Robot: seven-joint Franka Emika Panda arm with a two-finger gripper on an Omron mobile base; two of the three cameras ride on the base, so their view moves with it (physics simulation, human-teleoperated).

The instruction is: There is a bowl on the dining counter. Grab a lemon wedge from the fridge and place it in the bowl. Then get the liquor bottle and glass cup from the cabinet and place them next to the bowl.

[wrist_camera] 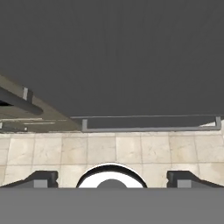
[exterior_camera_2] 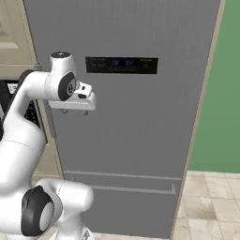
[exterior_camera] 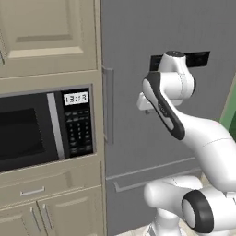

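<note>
The fridge [exterior_camera_2: 140,131] is shut, and the end effector [exterior_camera_2: 75,111] hangs spread and empty before its door. To open it well, I'd reach left to the door's vertical handle [exterior_camera: 108,106] and close squarely around it.

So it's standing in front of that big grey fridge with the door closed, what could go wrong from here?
The fridge is shut, and its long vertical handle sits at the door's left edge, beside the microwave. The open gripper hangs in front of the door panel, right of that handle, so it might close on nothing or slip off the thin bar. The arm's wrist is also close to the door, and could bump it when swinging across.
</note>
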